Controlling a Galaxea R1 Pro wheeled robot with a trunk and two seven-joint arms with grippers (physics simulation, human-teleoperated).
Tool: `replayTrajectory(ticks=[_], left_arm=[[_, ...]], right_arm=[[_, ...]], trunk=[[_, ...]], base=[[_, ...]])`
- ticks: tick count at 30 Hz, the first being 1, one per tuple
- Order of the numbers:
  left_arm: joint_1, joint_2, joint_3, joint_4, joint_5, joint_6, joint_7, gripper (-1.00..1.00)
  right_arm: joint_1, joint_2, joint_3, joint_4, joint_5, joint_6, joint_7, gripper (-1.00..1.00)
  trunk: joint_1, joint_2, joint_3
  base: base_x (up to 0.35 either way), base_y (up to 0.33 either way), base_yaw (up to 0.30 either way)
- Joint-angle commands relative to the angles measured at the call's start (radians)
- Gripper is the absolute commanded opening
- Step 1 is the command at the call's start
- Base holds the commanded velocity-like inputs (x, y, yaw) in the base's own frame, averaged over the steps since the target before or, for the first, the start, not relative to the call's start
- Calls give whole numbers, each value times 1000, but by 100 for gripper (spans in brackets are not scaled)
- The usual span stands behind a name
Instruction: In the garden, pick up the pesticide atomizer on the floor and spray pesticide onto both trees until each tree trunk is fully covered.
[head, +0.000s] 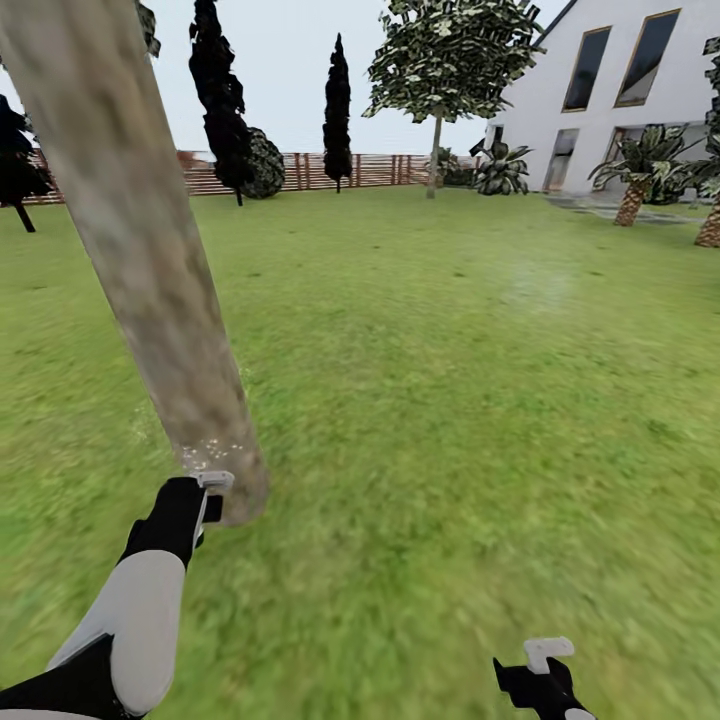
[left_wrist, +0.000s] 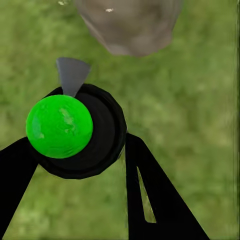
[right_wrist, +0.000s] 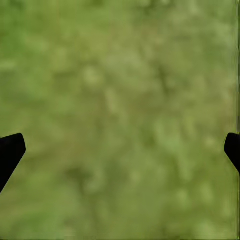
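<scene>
My left gripper (head: 205, 497) hangs low beside the foot of the near tree trunk (head: 150, 260), a thick mottled grey-beige column leaning across the head view's left. In the left wrist view it (left_wrist: 82, 150) is shut on the pesticide atomizer (left_wrist: 60, 125), a black round body with a bright green top and a grey nozzle pointing toward the trunk's base (left_wrist: 130, 25). Small white specks dot the bark just above the gripper. The second tree (head: 436, 150) stands far off by the fence. My right gripper (head: 540, 665) is open over bare grass (right_wrist: 120, 100).
Grass lawn (head: 450, 400) spreads ahead and to the right. A reddish slatted fence (head: 370, 170) closes the back, with dark cypress-like trees (head: 337, 110) along it. A white house (head: 620, 100) and short palms (head: 635, 170) stand at the far right.
</scene>
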Motion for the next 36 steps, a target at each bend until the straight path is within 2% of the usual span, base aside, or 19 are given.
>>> replayTrajectory(ticks=[1, 10, 15, 26, 30, 36], left_arm=[[-1, -2, 5, -2, -7, 2, -5, -100], [-1, -3, 5, -2, -8, 2, -5, -100], [4, 2, 7, 0, -11, -4, -4, -100], [89, 1, 8, 6, -5, -14, -1, -100], [98, 2, 10, 3, -1, -14, -2, -100], [99, 3, 10, 8, 0, -14, -1, -100]], right_arm=[[-1, 0, -8, 1, 5, -4, 5, 100], [-1, 0, -8, 1, 5, -4, 5, 100], [-1, 0, -8, 1, 5, -4, 5, 100], [-1, 0, -8, 2, 5, -4, 5, 100], [-1, 0, -8, 1, 5, -4, 5, 100], [-1, 0, -8, 1, 5, -4, 5, 100]], trunk=[[0, 0, -1], [0, 0, -1], [0, 0, -1], [0, 0, -1], [0, 0, -1], [0, 0, -1]], base=[[213, -225, 10], [158, -242, 10], [97, -264, 186], [93, -266, 275], [63, -268, 226], [4, -272, 21]])
